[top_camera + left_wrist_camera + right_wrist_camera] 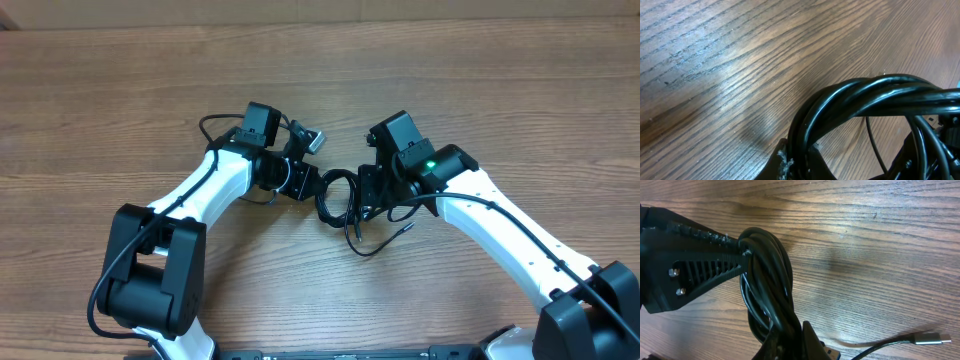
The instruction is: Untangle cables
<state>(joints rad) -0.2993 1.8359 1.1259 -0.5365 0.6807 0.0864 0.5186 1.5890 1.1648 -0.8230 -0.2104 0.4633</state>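
- Wooden table (120, 90), brown, with fine dark grain lines running across it.
- A pale, soft sheen lies on the tabletop in the close views.

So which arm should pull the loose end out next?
Probably the right. The left pincer and right pincer are both shut on the cable bundle, but the loose silver-tipped end lies nearest the right one.
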